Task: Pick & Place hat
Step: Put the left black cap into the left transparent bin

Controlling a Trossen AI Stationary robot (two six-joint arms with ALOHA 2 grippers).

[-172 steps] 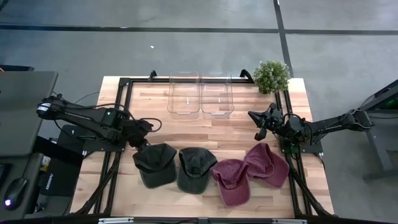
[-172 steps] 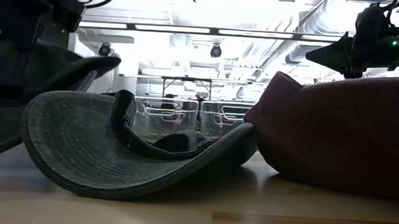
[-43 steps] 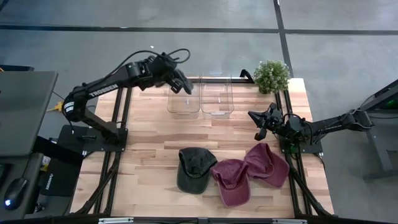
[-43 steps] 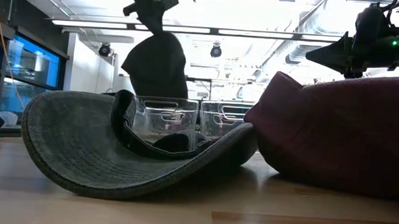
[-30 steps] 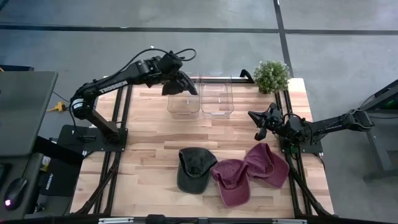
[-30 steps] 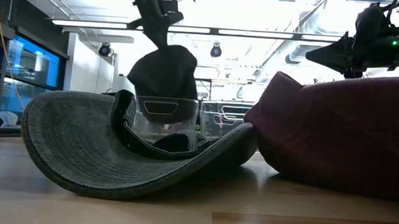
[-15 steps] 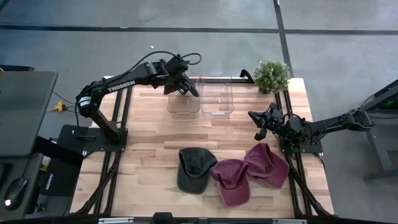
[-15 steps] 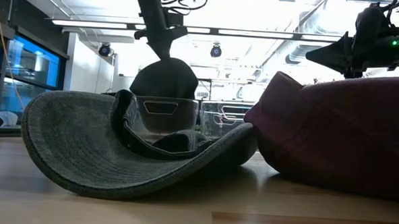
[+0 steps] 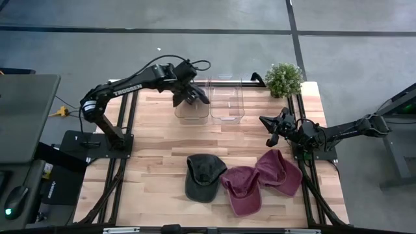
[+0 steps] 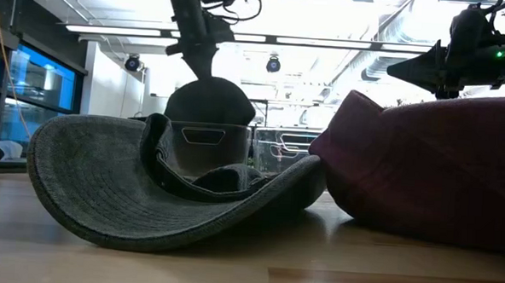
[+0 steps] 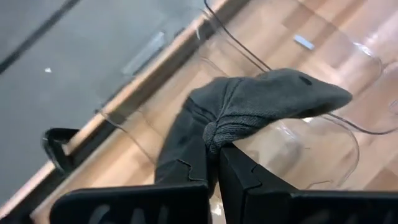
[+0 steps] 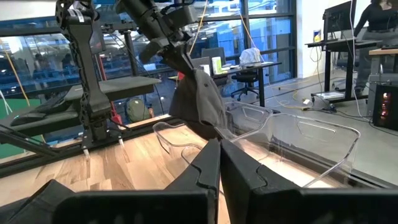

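Since a second ago, the left gripper (image 9: 190,95), still clamped on the dark hat (image 11: 249,109), has held it over the left bin (image 9: 192,109); release looks next. Rightward, the right gripper (image 9: 270,139) waits closed, empty.

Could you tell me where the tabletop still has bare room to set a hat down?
Bare wood spans the middle, between the two clear bins and the hats, and the front-left corner left of the dark hat. The front right is crowded with two maroon hats. The left claw holds a grey hat over the left bin.
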